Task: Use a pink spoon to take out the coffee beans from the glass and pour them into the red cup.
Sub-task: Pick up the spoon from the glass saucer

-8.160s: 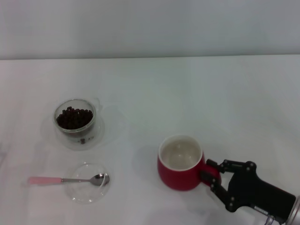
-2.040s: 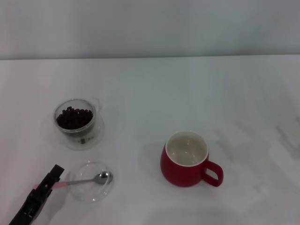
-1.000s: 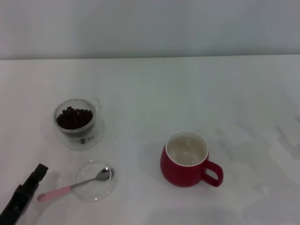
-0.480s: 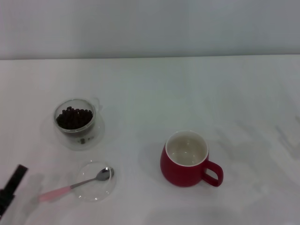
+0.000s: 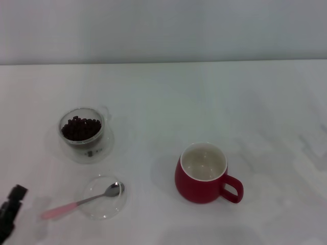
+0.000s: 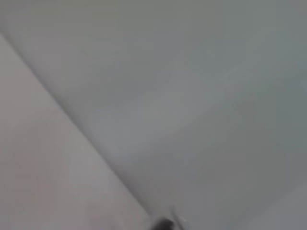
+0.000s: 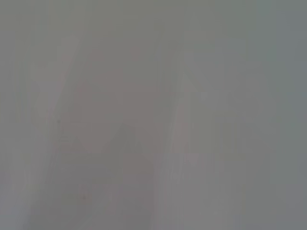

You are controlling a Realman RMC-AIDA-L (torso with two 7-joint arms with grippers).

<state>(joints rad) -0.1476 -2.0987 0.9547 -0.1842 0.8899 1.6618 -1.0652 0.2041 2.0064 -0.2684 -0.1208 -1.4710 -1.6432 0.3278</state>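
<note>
Fetching the pink spoon [image 5: 76, 204]: left gripper [image 5: 9, 213] sits beside its handle, finger state impossible to tell; next, grasp that handle.

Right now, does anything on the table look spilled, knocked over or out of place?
Nothing spilled. The coffee beans sit inside the glass, the red cup stands upright, and the pink spoon lies askew, bowl in the clear dish, handle on the table.

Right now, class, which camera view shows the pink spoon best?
The head view: the pink spoon lies whole on the table, bowl resting in a flat glass dish, handle pointing toward the left gripper. Both wrist views show only blank surface, no spoon.
</note>
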